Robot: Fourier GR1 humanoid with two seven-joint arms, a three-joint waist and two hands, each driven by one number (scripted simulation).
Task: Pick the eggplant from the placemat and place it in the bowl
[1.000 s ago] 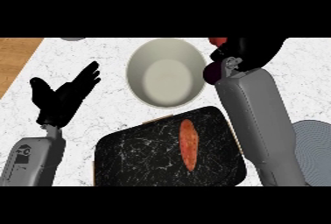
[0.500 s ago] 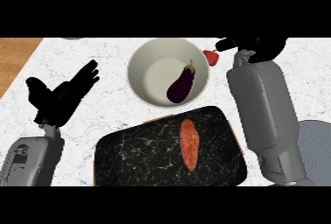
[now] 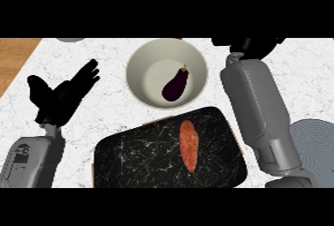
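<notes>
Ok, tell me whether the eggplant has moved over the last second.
Yes. The eggplant went from near the right hand into the bowl.

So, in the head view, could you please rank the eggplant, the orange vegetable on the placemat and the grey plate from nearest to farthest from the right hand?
Measured from the right hand at the top right:
1. Eggplant, lying in the bowl, to the hand's left.
2. Orange vegetable, on the dark placemat, lower centre.
3. Grey plate, at the right edge, partly behind the forearm; not far behind the vegetable.
</notes>
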